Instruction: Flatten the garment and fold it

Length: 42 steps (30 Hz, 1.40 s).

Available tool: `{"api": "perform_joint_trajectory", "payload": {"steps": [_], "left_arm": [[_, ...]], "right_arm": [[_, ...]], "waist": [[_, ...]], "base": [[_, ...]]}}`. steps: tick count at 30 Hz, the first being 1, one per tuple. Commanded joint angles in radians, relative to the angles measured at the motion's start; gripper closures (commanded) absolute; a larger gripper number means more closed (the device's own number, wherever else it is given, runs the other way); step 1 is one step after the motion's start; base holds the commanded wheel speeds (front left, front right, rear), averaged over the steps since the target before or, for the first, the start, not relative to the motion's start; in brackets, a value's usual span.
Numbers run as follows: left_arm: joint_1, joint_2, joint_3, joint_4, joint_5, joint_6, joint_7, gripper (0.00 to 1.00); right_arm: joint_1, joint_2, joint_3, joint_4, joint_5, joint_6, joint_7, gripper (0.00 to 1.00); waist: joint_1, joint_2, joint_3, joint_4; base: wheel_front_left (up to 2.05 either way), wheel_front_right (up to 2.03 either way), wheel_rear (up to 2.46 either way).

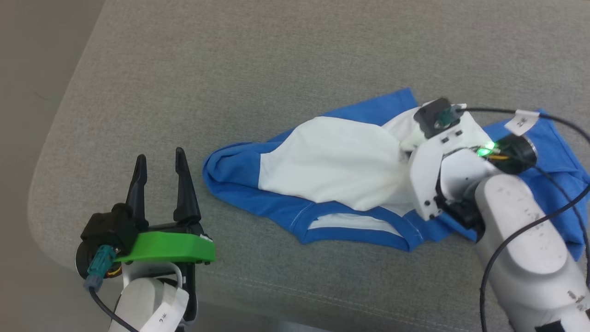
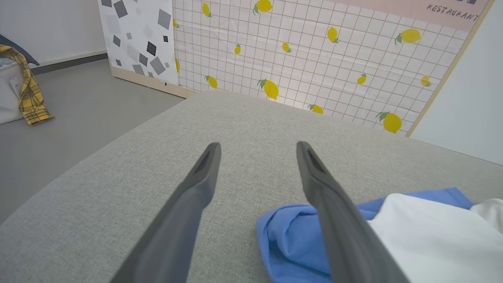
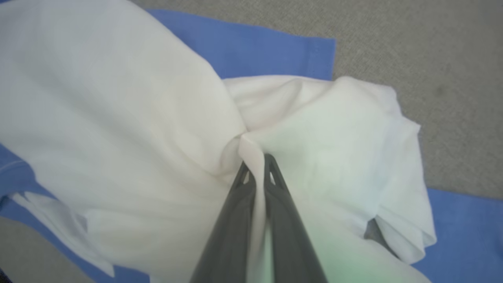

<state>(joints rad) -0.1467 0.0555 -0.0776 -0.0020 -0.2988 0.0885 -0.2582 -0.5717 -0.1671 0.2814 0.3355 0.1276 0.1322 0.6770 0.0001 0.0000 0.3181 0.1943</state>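
The shirt (image 1: 341, 157) is seen in a crumpled heap on the tabletop (image 1: 276, 60), right of the middle in the head view. Its long line is laid from 9 o'clock to 3 o'clock, tipped up a little at the 3 o'clock end. It is not yet flat, and no fold has been made

The right tool (image 3: 257, 161) is pinched shut on a ridge of white cloth near the 3 o'clock end of the shirt. In the right wrist view the cloth is seen squeezed between the two dark fingers, and creases are drawn in toward them like a star

The left tool (image 1: 160, 153) is held wide apart with nothing in it. The shirt is found at about 3 o'clock from it. The bunched blue end (image 1: 226, 170) is near its right finger but is not touched. So the left arm is judged nearer to that 9 o'clock end, while the other end is gripped by the right arm. It is judged that the shirt could be pulled out long if both ends were held

The shirt is soft, thin and floppy. The body is white and smooth. The sleeves and the collar band (image 1: 355, 228) are blue with a stitched edge. The tabletop is covered in rough grey woven cloth and has a rounded corner
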Motion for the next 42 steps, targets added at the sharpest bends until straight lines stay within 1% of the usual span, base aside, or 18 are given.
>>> {"api": "perform_joint_trajectory", "payload": {"steps": [1,5,9,15,18,21,22,23,28,30,32,35,38,42], "left_arm": [[-0.009,-0.005,0.001,0.003,-0.004,-0.004,-0.003,0.0],[-0.016,-0.005,-0.007,0.002,-0.016,0.001,-0.003,0.0],[-0.034,-0.005,-0.021,-0.001,-0.028,0.002,-0.004,0.0],[-0.062,-0.005,-0.048,-0.007,-0.049,0.012,-0.004,0.0],[-0.067,-0.005,-0.051,-0.011,-0.056,0.019,-0.004,0.0],[-0.071,-0.005,-0.051,-0.016,-0.058,0.024,-0.004,0.0],[-0.071,-0.005,-0.05,-0.017,-0.058,0.026,-0.004,0.0],[-0.071,-0.005,-0.048,-0.018,-0.059,0.028,-0.004,0.0],[-0.066,-0.005,-0.036,-0.013,-0.052,0.029,-0.004,0.0],[-0.059,-0.005,-0.029,-0.01,-0.044,0.027,-0.004,0.0],[-0.048,-0.005,-0.022,-0.005,-0.037,0.025,-0.004,0.0],[-0.027,-0.005,-0.004,0.001,-0.023,0.017,-0.004,0.0],[-0.009,-0.005,0.008,0.005,-0.013,0.01,-0.004,0.0],[0.007,-0.005,0.012,0.011,-0.004,0.001,-0.004,0.0]], "right_arm": [[-0.032,-0.007,-0.009,-0.01,0.004,-0.002,-0.012,1.0],[-0.119,-0.017,-0.053,-0.023,-0.01,-0.002,-0.064,1.0],[-0.238,-0.027,-0.111,0.008,-0.042,-0.002,-0.12,1.0],[-0.4,-0.047,-0.202,0.121,-0.124,-0.002,-0.229,1.0],[-0.448,-0.054,-0.242,0.183,-0.17,-0.002,-0.277,1.0],[-0.476,-0.044,-0.28,0.255,-0.195,-0.002,-0.305,1.0],[-0.477,-0.038,-0.284,0.27,-0.199,-0.002,-0.313,0.22],[-0.475,-0.033,-0.286,0.286,-0.202,-0.002,-0.321,0.0],[-0.419,-0.024,-0.267,0.302,-0.164,-0.002,-0.383,0.0],[-0.37,-0.027,-0.263,0.28,-0.133,-0.002,-0.405,0.0],[-0.301,-0.028,-0.28,0.239,-0.095,-0.002,-0.417,0.0],[-0.167,-0.033,-0.328,0.14,-0.064,-0.002,-0.417,0.0],[-0.028,-0.02,-0.41,0.017,-0.064,-0.002,-0.398,0.0],[0.167,0.042,-0.552,-0.159,-0.085,-0.002,-0.352,0.0]], "waist": [[-0.0001,0.0,0.001,0.008],[-0.0001,0.0,-0.002,0.012],[-0.0001,0.0,0.016,0.027],[-0.0001,0.0,0.061,0.068],[-0.0001,0.0,0.082,0.082],[-0.0001,0.0,0.098,0.09],[-0.0001,0.0,0.099,0.09],[-0.0001,0.0,0.1,0.089],[-0.0001,0.0,0.075,0.068],[-0.0001,0.0,0.054,0.052],[-0.0001,0.0,0.027,0.034],[-0.0001,0.0,-0.018,-0.002],[-0.0001,0.0,-0.051,-0.032],[-0.0001,0.0,-0.084,-0.06]], "base": [[0.0,0.0,0.0],[0.0,0.0,0.0],[0.0,0.0,0.0],[0.0,0.0,0.0],[0.0,0.0,0.0],[0.0,0.0,0.0],[0.0,0.0,0.0],[0.0,0.0,0.0],[0.0,0.0,0.0],[0.0,0.0,0.0],[0.0,0.0,0.0],[0.0,0.0,0.0],[0.0,0.0,0.0],[0.0,0.0,0.0]]}}
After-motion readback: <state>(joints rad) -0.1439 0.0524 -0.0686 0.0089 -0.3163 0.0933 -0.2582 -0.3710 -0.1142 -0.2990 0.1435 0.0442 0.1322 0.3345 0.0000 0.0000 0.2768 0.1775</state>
